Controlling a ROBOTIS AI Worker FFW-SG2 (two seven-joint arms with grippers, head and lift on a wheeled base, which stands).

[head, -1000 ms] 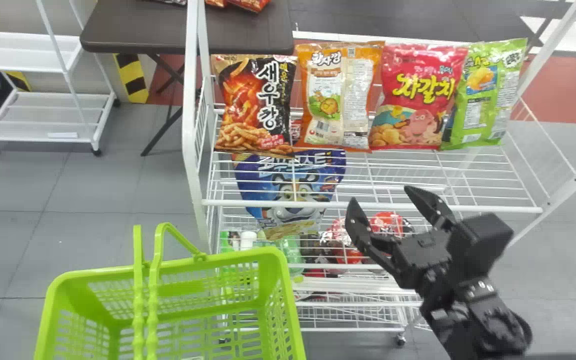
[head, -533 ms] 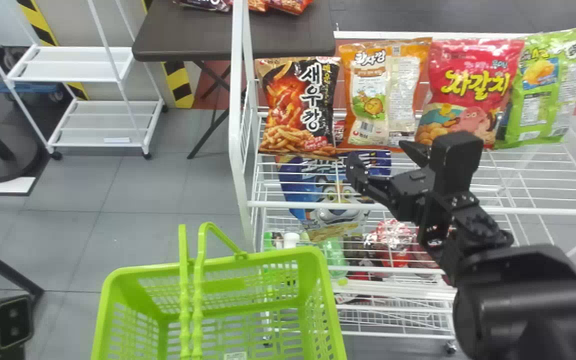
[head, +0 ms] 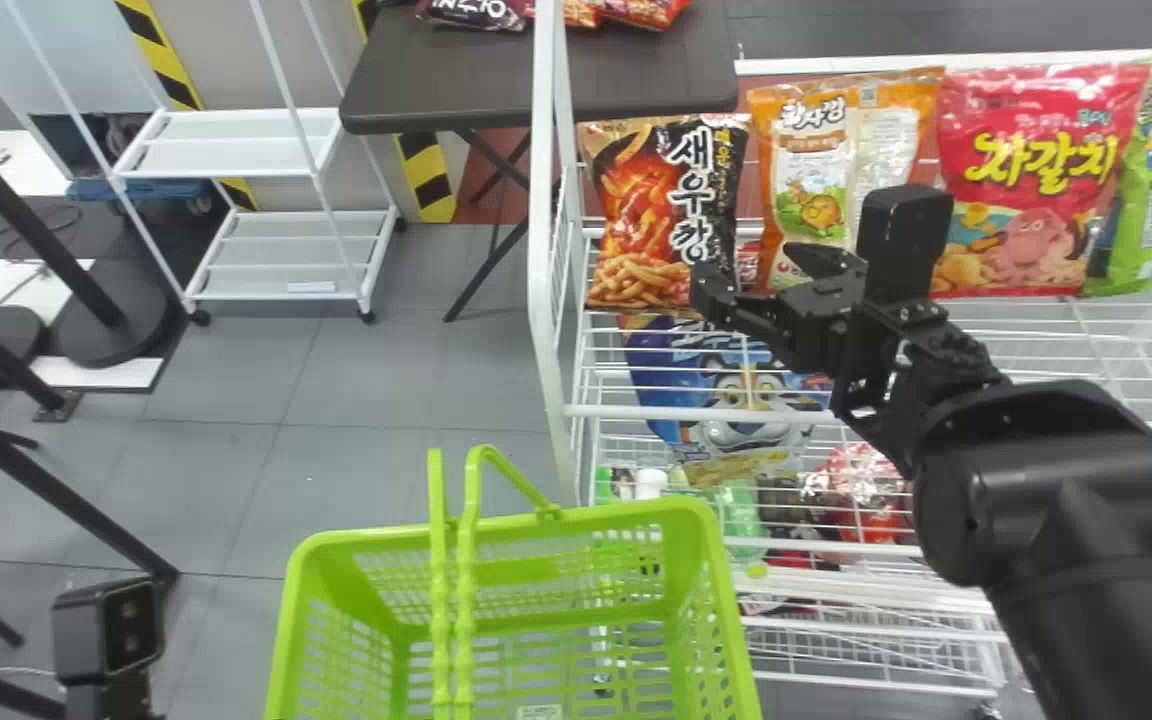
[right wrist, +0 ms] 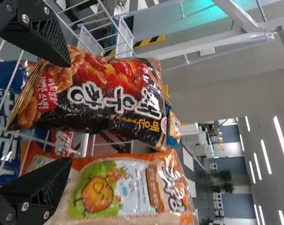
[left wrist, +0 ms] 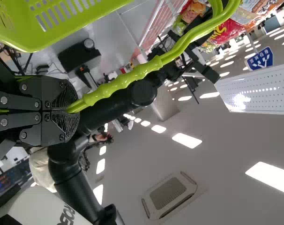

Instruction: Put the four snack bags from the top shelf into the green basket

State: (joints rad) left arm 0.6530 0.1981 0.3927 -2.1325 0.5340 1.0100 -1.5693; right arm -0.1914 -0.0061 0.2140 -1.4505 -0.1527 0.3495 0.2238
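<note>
Left pincer (left wrist: pixel 69 111) grips handle (left wrist: pixel 123 80) of green basket (head: pixel 366 538). Right pincer (head: pixel 751 270) open, near black snack bag (head: pixel 661 215) and orange snack bag (head: pixel 844 150) on top shelf (head: pixel 636 411).

Bright ceiling lights (left wrist: pixel 186 140) glare white overhead.

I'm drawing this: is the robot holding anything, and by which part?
The left gripper holds the green plastic basket by its handle; the open right gripper holds nothing.
</note>
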